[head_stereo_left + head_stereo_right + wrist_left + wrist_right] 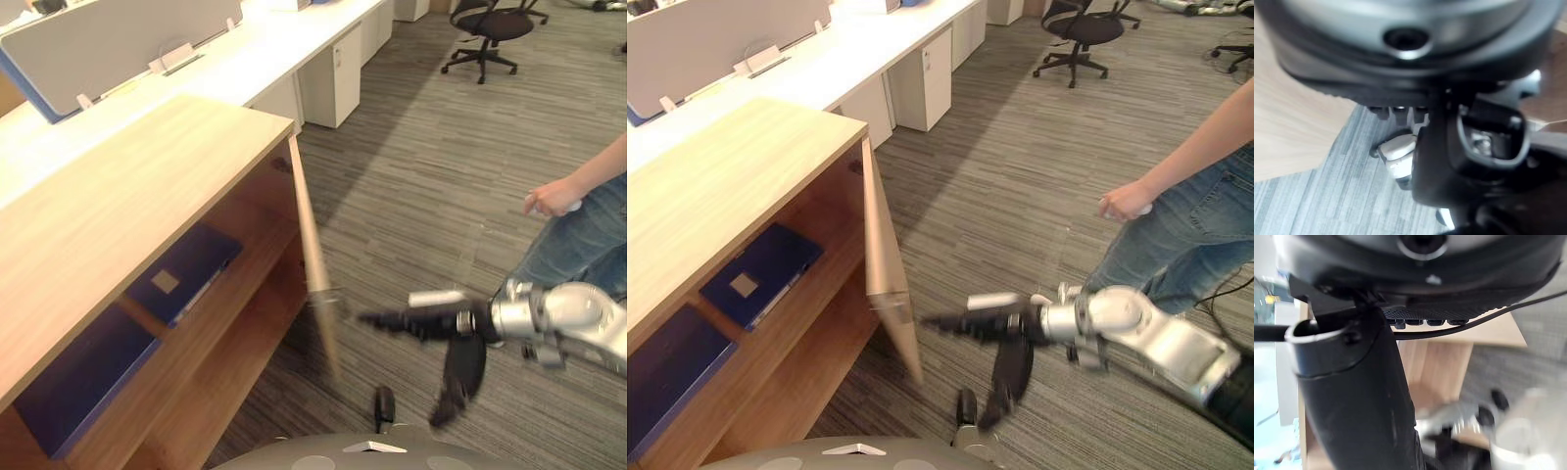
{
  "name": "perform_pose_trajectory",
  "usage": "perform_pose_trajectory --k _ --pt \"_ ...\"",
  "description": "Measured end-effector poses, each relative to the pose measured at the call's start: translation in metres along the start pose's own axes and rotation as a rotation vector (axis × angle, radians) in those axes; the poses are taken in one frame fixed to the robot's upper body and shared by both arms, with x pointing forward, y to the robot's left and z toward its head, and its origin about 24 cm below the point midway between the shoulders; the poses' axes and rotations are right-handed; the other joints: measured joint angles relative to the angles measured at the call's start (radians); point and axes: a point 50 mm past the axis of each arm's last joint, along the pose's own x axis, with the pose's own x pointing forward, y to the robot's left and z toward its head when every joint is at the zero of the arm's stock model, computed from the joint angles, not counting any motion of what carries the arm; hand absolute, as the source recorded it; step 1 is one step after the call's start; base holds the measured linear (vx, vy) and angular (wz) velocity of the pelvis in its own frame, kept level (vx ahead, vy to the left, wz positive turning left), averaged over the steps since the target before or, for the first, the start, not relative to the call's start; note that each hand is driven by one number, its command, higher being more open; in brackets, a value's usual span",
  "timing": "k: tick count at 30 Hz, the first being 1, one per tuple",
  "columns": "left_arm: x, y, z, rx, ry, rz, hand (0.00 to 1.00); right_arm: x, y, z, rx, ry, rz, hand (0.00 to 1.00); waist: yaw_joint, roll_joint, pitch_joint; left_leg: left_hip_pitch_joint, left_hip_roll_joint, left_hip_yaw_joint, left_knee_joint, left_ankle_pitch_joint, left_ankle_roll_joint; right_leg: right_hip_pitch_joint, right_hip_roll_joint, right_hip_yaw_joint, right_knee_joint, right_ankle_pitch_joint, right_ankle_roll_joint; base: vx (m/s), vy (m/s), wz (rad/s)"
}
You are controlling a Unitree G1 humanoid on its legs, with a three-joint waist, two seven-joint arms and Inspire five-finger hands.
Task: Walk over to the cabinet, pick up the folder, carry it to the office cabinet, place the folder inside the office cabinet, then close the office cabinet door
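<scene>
A dark blue folder [186, 274] with a pale label lies flat on the shelf inside the wooden office cabinet [118, 196]. The cabinet door [313, 264] stands open, edge-on toward me. My right hand [451, 321] reaches in from the right at door height. It is open, with straight fingers pointing at the door's free edge and the tips a little short of it, thumb hanging down. It holds nothing. My left hand [384, 403] shows only close up in the left wrist view [1400, 156] above grey carpet.
A second dark blue folder [78, 377] lies in the compartment to the left. A person in jeans [578, 245] stands close on the right, one hand [554, 201] held out. White desks [245, 59] and a black office chair [490, 39] stand beyond on striped grey carpet.
</scene>
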Motion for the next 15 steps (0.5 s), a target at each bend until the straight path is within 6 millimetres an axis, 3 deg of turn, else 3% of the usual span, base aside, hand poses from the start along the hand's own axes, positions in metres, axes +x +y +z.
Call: perform_pose_trajectory --k 3,5,15 --pt "0.0 -0.001 -0.001 0.001 0.004 -0.01 1.0 0.003 0.021 -0.023 0.077 0.073 0.091 1.0 -0.001 -0.006 -0.001 0.0 -0.013 0.012 -0.015 0.001 0.002 -0.016 -0.008 0.011 0.001 0.0 0.0 -0.04 0.074 -0.15" --pt "-0.001 -0.001 -0.003 0.001 0.01 -0.013 1.0 -0.002 0.02 -0.028 0.089 0.11 0.072 1.0 -0.003 -0.009 -0.003 0.007 -0.014 0.015 -0.015 0.001 0.002 -0.016 -0.008 0.025 0.001 0.001 0.0 -0.01 0.096 -0.21" --pt "0.001 -0.002 -0.006 -0.027 0.027 -0.007 1.0 -0.011 0.009 -0.021 0.058 0.104 0.01 1.0 0.018 -0.033 -0.012 0.011 -0.032 0.026 0.004 -0.006 0.001 -0.015 -0.017 0.045 0.005 0.027 0.008 0.01 0.073 -0.05"
